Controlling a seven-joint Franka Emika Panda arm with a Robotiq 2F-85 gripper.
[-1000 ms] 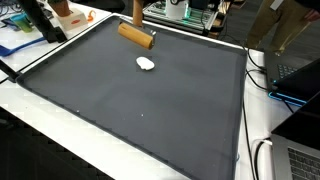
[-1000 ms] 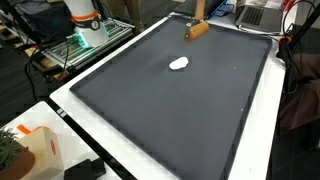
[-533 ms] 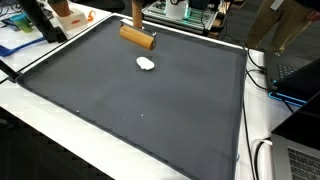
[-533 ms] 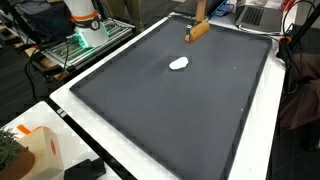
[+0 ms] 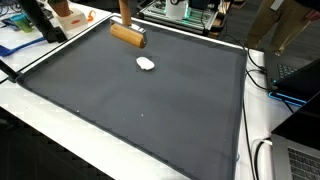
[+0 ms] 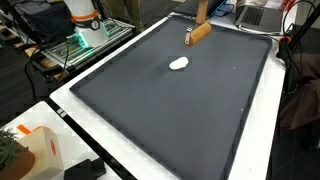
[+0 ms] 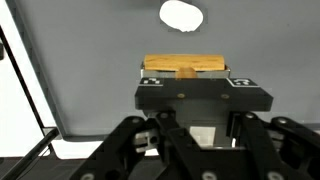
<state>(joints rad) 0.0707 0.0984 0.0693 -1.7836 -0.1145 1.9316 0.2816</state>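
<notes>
Grey mat (image 5: 150, 120): end effector (image 7: 187, 76) grips wooden tool (image 5: 127, 35) (white lump (image 5: 146, 64) near).

Dark mat (image 5: 150, 105), cream-white box (image 6: 42, 150) nr plant (image 6: 8, 152), laptop (image 6: 258, 14), blue object (image 5: 15, 45)

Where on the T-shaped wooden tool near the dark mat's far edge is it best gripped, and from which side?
Probably on the upright stem, coming straight down from above. The wooden tool has its round crossbar level and the stem rising from its middle, so a grip there stays balanced. The gripper seems to hold it so.
</notes>
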